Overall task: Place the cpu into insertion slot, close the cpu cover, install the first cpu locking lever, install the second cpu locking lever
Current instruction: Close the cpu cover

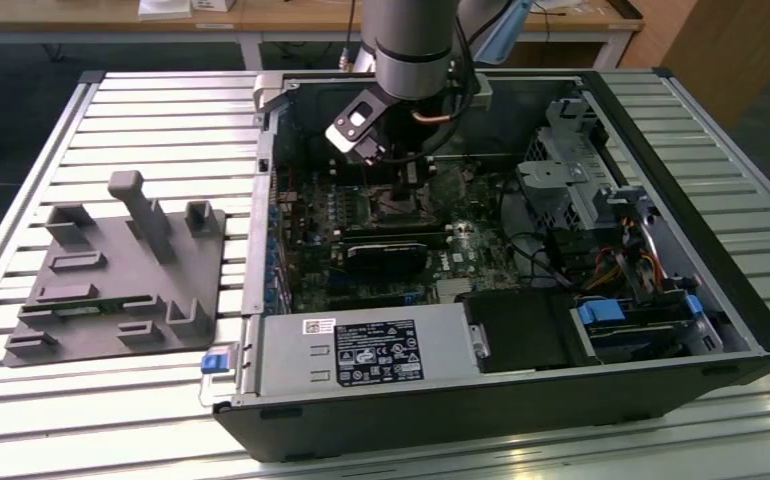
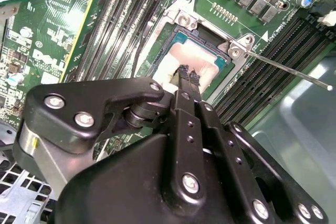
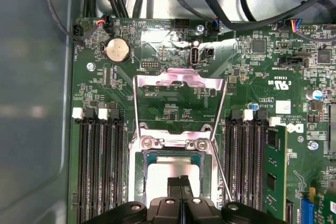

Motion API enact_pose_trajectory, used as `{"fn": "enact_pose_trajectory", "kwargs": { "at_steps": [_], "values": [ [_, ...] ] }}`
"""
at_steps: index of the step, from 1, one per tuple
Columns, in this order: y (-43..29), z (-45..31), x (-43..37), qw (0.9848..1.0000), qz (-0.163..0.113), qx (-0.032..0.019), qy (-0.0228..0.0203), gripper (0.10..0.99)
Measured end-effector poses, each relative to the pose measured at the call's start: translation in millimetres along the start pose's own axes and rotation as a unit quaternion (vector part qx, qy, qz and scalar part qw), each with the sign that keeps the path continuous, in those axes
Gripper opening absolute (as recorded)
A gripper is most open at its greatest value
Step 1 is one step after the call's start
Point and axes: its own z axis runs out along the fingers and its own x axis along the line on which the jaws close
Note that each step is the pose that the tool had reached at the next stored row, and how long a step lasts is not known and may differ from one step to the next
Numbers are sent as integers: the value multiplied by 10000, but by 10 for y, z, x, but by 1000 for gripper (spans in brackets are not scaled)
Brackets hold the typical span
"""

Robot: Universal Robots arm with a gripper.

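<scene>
One slatted metal worktop (image 1: 158, 120) carries an open computer case (image 1: 705, 330), with a grey moulded fixture (image 1: 105, 270) beside it on the exterior view's left. We see the robot arm (image 1: 412, 40) reaching down into the case over the green circuit board (image 3: 247, 77). In the second wrist view the black gripper (image 2: 186, 74) has its fingers pressed together with no gap. Their tips are at the top of the cpu (image 2: 197, 56); we cannot tell whether they touch it. The cpu lies flat inside the insertion slot (image 3: 140, 174). In the first wrist view the cpu cover (image 3: 178, 80) stands open, away from the slot, with the board showing through its window. A thin locking lever (image 2: 289, 69) juts out free from the slot's corner.
</scene>
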Motion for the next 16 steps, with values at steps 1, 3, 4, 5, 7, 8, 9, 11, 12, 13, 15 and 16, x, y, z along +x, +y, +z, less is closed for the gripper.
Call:
{"fn": "enact_pose_trajectory", "kwargs": {
  "at_steps": [1,3,4,5,7,8,9,11,12,13,15,16],
  "values": [
    [0,-13,0,10000,0,0,0,106],
    [1,-41,0,10000,0,0,0,106],
    [1,-57,0,10000,0,0,0,106],
    [2,-73,1,10000,0,0,0,106],
    [3,-110,1,10000,0,0,-1,106],
    [3,-134,1,10000,0,0,-1,106],
    [4,-159,2,10000,0,0,0,106],
    [5,-204,2,10000,0,0,0,106],
    [5,-232,2,10000,0,0,0,106],
    [6,-262,2,10000,0,0,-1,106],
    [8,-325,3,10000,0,0,0,106],
    [9,-364,4,10000,0,0,-1,106]
  ]
}}
